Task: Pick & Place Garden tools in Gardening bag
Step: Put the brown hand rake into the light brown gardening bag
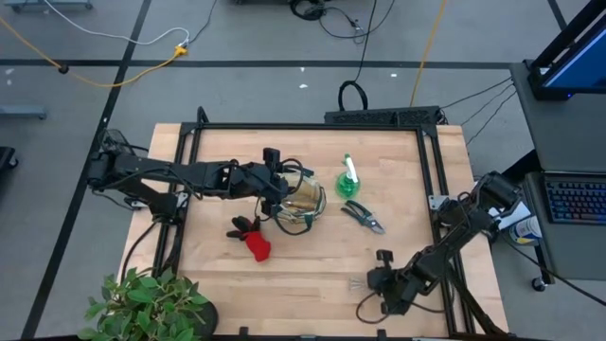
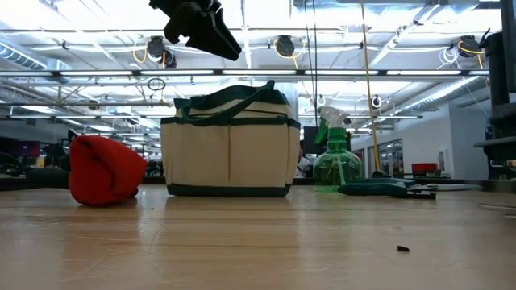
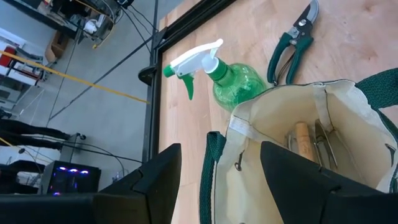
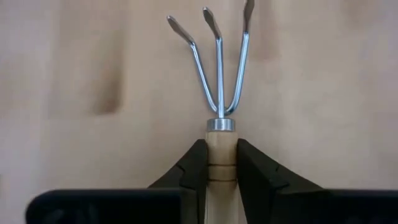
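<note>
The beige gardening bag (image 1: 305,199) with its dark green rim stands upright on the table's middle (image 2: 230,145). It holds wooden-handled tools (image 3: 303,140). My left gripper (image 3: 221,162) is open and empty above the bag's left rim (image 2: 214,36). The green spray bottle (image 1: 347,178) stands on its base right of the bag. The pruning shears (image 1: 364,217) lie flat beside the bottle. The red-and-black glove (image 1: 254,241) lies near-left of the bag. My right gripper (image 4: 221,149) is shut on a wooden-handled fork (image 1: 358,281) near the table's near edge. My right gripper pinches the fork's wooden handle (image 4: 221,163) between its two fingers, just behind the metal collar. The fingers come from the table's right and lie along the handle. The tines (image 4: 217,62) point away past the fingertips. Whether the fork is clear of the table I cannot tell.
A leafy potted plant (image 1: 142,303) stands at the near left corner. A black frame rail (image 1: 312,125) runs along the table's far edge and sides. Bare wood lies between the bag and my right gripper.
</note>
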Robot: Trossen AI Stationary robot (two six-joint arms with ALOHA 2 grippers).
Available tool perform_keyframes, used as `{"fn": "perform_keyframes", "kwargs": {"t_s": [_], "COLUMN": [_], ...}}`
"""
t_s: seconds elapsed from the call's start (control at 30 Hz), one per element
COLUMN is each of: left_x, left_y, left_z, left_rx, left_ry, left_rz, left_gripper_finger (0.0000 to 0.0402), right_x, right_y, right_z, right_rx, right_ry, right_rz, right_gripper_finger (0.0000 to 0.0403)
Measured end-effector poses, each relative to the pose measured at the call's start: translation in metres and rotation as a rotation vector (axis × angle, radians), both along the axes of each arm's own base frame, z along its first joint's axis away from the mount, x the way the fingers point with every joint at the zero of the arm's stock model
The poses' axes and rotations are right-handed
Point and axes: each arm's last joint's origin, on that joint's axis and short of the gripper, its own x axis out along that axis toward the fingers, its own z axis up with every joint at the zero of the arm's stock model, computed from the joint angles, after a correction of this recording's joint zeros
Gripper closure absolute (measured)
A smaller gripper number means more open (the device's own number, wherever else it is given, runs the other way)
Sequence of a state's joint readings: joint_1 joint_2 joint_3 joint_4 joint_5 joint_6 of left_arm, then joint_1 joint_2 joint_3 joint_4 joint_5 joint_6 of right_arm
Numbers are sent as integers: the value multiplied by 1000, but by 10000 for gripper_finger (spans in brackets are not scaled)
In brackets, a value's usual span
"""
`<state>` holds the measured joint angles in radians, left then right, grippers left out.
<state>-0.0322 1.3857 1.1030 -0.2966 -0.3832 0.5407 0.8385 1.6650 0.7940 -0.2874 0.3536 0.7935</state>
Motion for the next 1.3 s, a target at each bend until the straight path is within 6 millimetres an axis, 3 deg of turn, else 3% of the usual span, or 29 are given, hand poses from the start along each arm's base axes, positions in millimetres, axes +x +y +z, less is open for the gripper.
{"fn": "perform_keyframes", "kwargs": {"t_s": [0.3,0.4,0.63,0.87,1.07,1.2,1.3], "left_x": [-1,-1,-1,-6,-21,-31,-36], "left_y": [0,0,0,0,1,2,2], "left_z": [-1,-2,-2,1,10,15,18], "left_rx": [1,1,-49,35,53,16,6], "left_ry": [19,20,-1,42,64,61,58], "left_rz": [-1,-1,32,7,30,56,66], "left_gripper_finger": [176,176,176,176,176,176,176], "right_x": [18,24,51,79,94,106,117], "right_y": [-22,-37,-76,-111,-142,-163,-179], "right_z": [6,13,48,89,122,144,143], "right_rx": [-121,-243,-356,-455,-609,-537,-471], "right_ry": [-54,-103,-268,-513,-712,-973,-1093], "right_rz": [15,12,-50,-16,-32,63,126], "right_gripper_finger": [350,350,346,346,346,346,346]}}
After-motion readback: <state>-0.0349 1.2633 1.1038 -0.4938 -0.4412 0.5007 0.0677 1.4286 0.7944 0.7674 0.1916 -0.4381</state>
